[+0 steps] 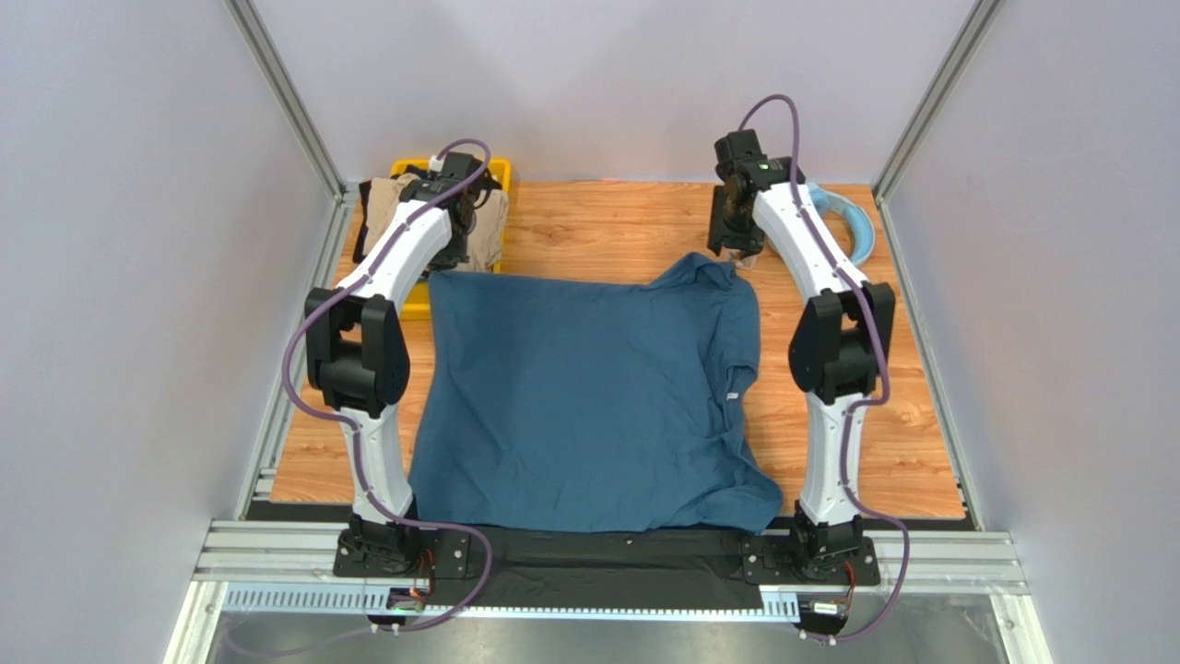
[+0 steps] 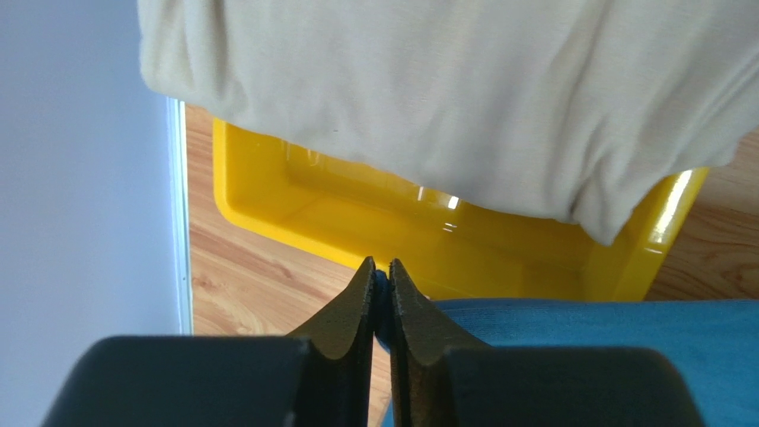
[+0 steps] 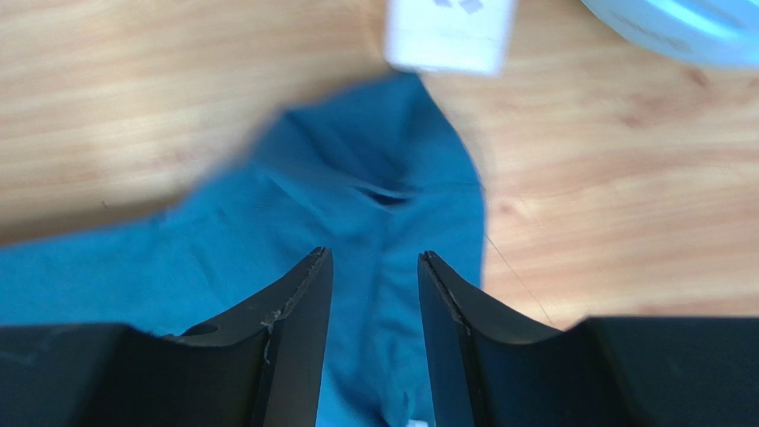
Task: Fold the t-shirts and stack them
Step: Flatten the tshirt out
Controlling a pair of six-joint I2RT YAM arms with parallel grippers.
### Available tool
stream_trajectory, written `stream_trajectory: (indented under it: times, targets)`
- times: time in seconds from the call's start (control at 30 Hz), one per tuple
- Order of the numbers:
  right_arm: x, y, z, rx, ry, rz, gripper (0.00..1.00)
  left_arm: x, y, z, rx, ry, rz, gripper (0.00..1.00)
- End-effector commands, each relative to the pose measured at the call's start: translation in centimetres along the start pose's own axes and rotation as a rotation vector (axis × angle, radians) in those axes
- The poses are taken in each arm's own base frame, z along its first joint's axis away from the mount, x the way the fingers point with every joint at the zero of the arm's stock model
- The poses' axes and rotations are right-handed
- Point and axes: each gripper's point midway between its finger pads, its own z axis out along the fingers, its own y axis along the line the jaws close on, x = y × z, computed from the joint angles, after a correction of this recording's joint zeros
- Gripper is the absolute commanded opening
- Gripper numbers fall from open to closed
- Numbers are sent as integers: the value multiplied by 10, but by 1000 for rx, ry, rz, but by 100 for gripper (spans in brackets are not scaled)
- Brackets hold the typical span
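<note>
Wooden table, one teal t-shirt, one beige shirt, one bin

Wooden table — teal shirt, yellow bin

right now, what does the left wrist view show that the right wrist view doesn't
Only the left wrist view: a yellow bin with a beige shirt draped over it, and the left gripper nearly closed with a bit of the teal shirt between its tips.
Only the right wrist view: the right gripper with jaws apart above the shirt's bunched corner, a blurred white rectangle, and an edge of the light-blue headphones.
Both: the teal shirt and the wooden table.
</note>
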Motion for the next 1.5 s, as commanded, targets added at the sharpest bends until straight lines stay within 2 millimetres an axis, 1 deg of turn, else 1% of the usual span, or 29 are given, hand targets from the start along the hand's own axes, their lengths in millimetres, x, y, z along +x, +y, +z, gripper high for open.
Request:
stream_trajectory:
  times: [0.0, 0.03, 0.1, 0.13, 0.17, 0.2, 0.23, 0.27, 0.33, 0.4, 0.43, 0.47, 0.5, 0.53, 0.57, 0.6, 0.63, 0.67, 0.7, 0.73, 0.77, 0.8, 0.9, 0.97, 1.03, 1.17, 1.27, 1.37, 1.47]
  targets:
    - [-18, -35, -100, -7, -193, 32, 45, -26, 40, -32, -44, -86, -89, 21]
    - [0, -35, -98, -30, -157, 21, 46, -26, 44, -34, -49, -89, -98, 22]
    - [18, -33, -104, -62, -127, 14, 47, -25, 52, -44, -54, -99, -118, 22]
    - [38, -34, -108, -88, -81, 11, 47, -22, 54, -46, -55, -96, -119, 22]
    - [48, -34, -107, -94, -52, 5, 47, -23, 58, -55, -52, -114, -137, 23]
    - [58, -34, -107, -101, -21, -1, 47, -22, 59, -58, -48, -118, -140, 23]
    - [73, -33, -105, -114, 32, -14, 47, -18, 60, -58, -47, -113, -138, 28]
    - [87, -32, -102, -125, 80, -19, 47, -17, 62, -63, -44, -122, -143, 36]
    - [106, -21, -100, -184, 148, -39, 46, -13, 60, -68, -10, -119, -145, 37]
    - [122, -15, -93, -195, 199, -58, 46, -1, 41, -73, 104, -78, -164, 36]
    - [127, -11, -91, -199, 224, -63, 46, 3, 35, -84, 165, -85, -185, 35]
    - [138, -6, -84, -194, 266, -83, 46, 8, 16, -91, 272, -69, -199, 34]
    - [145, -4, -77, -188, 295, -92, 46, 29, 1, -87, 310, -23, -187, 33]
    - [150, -3, -73, -178, 318, -104, 46, 30, -7, -97, 356, -52, -211, 32]
    - [155, 0, -69, -169, 337, -119, 45, 41, -17, -99, 384, -38, -205, 31]
    - [164, -1, -56, -150, 375, -122, 43, 66, -33, -94, 398, 4, -168, 27]
    - [166, 1, -50, -142, 383, -124, 41, 70, -42, -95, 420, -4, -174, 24]
    - [169, 2, -44, -137, 394, -123, 40, 82, -52, -94, 443, 24, -161, 22]
    - [173, 2, -34, -123, 411, -117, 38, 101, -63, -91, 453, 71, -142, 12]
    - [175, 2, -28, -114, 420, -116, 36, 108, -71, -88, 467, 97, -151, 7]
    - [176, 1, -24, -101, 425, -114, 34, 116, -80, -88, 497, 123, -151, 4]
    - [182, -1, -13, -74, 453, -122, 33, 130, -87, -83, 505, 156, -138, 3]
    - [192, -6, 4, -31, 508, -147, 27, 143, -103, -78, 534, 189, -123, 0]
    - [196, -12, 10, 10, 528, -152, 26, 145, -106, -74, 532, 196, -114, 0]
    - [203, -17, 18, 46, 554, -146, 19, 153, -113, -70, 543, 233, -100, 0]
    - [212, -27, 23, 92, 589, -118, 5, 168, -117, -59, 531, 288, -77, 0]
    - [219, -39, 25, 109, 617, -95, 4, 179, -119, -54, 533, 314, -79, 0]
    - [221, -53, 27, 123, 633, -53, 3, 188, -122, -51, 536, 338, -78, 0]
    - [217, -64, 29, 119, 636, -4, 2, 196, -124, -45, 532, 373, -70, 0]
